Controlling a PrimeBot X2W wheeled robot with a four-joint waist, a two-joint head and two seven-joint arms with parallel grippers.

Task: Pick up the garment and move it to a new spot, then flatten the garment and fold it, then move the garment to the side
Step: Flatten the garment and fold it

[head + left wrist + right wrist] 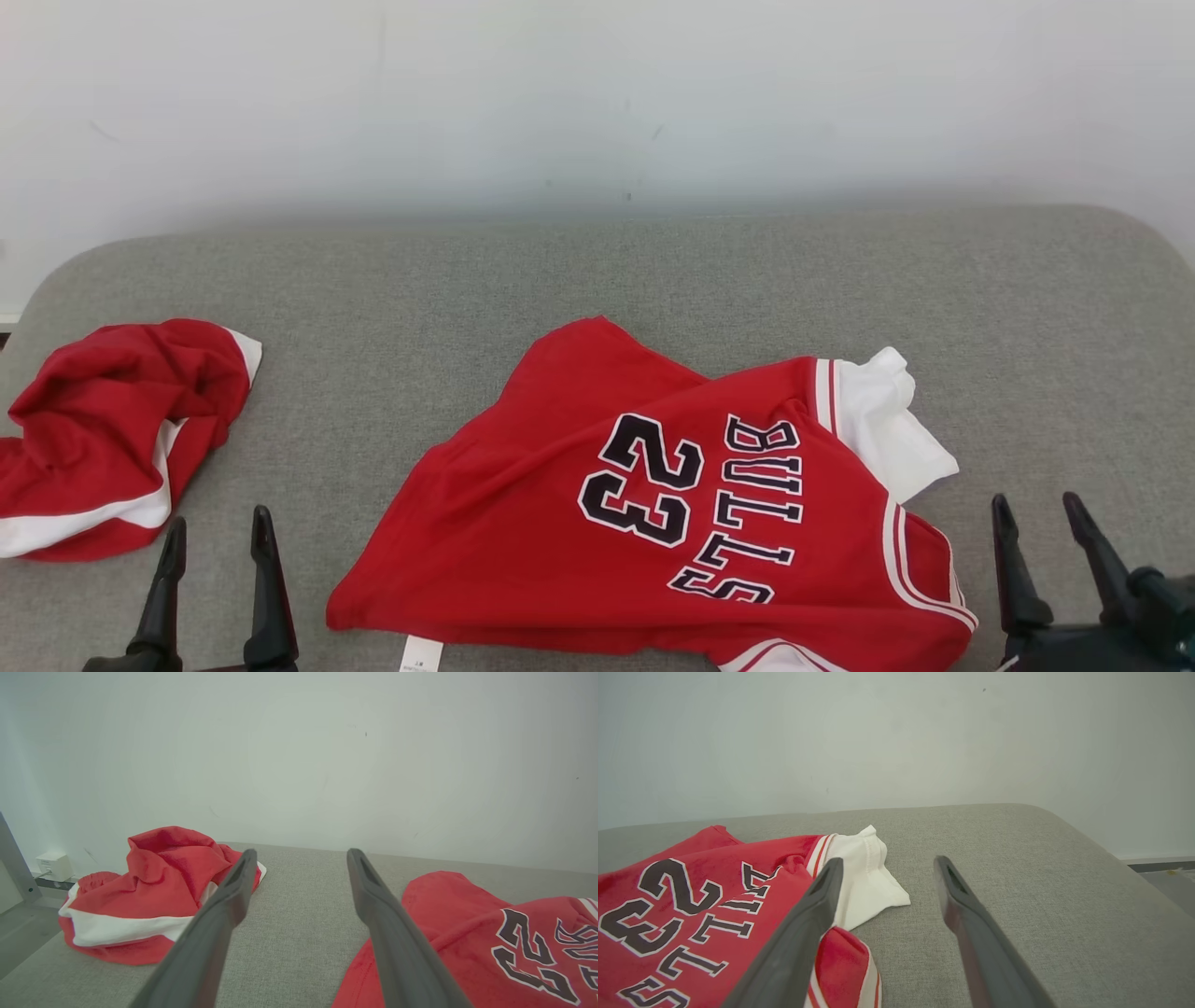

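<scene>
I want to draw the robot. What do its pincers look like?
The left pincer and right pincer each have two long, dark grey fingers tapering to narrow tips. Their bases are dark and blocky.

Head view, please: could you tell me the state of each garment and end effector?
Bulls jersey, lying rumpled on the grey cushion, print up, unfolded, not held.
Red-and-white garment, bunched in a heap at the left, untouched.
Left end effector, open, empty.
Right end effector, open, empty.
</scene>
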